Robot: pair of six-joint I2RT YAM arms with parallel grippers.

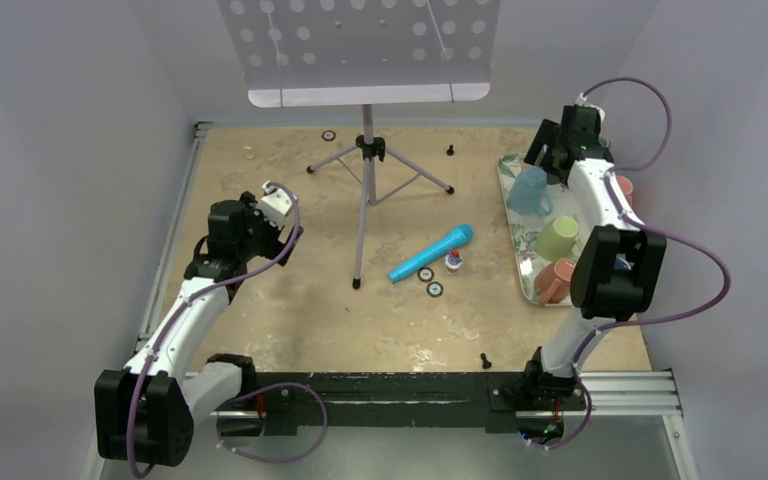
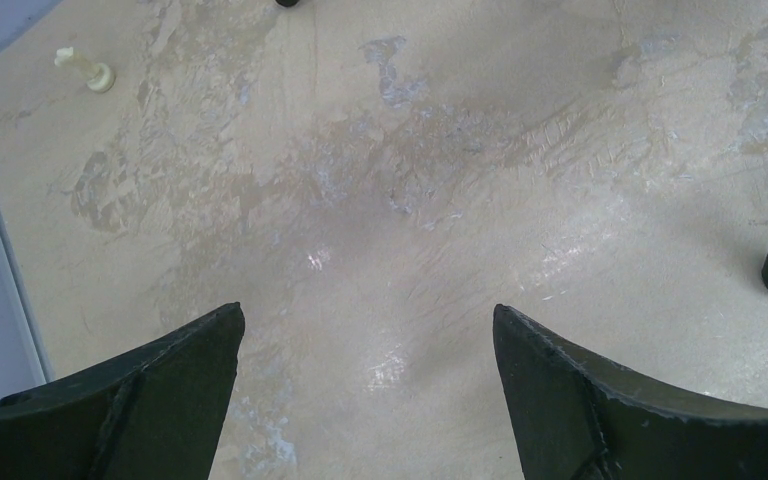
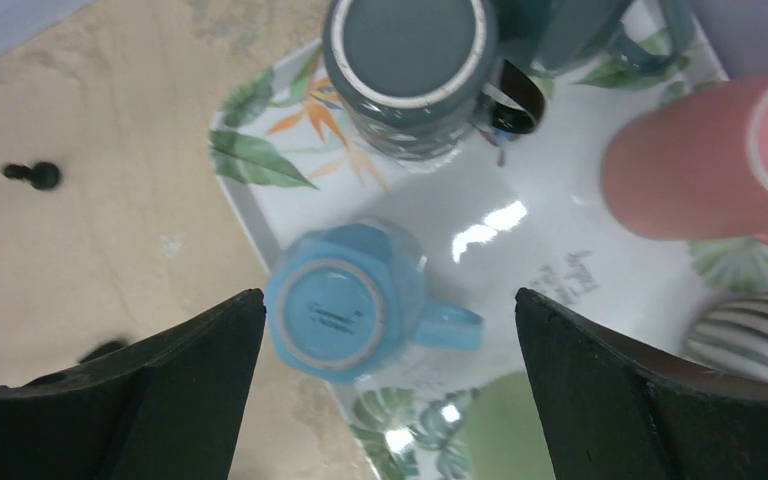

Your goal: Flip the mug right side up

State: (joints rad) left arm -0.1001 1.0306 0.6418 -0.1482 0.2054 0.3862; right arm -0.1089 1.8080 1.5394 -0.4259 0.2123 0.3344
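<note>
The left gripper (image 2: 365, 320) hangs over the beige tabletop (image 2: 410, 150), its jaws wide apart and holding nothing. The right gripper (image 3: 385, 297), equally spread and empty, hovers above the light-blue ceramic mug (image 3: 332, 315), which sits base-up, apparently resting at the left edge of the leaf-patterned white tray (image 3: 560, 215).

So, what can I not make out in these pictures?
Right wrist view: print on the base of the light blue mug, too small, blurred.
Right wrist view: green mug, cut by bottom edge.
Right wrist view: striped object, cut by right edge.
Top view: tray partly hidden by the right arm.
</note>
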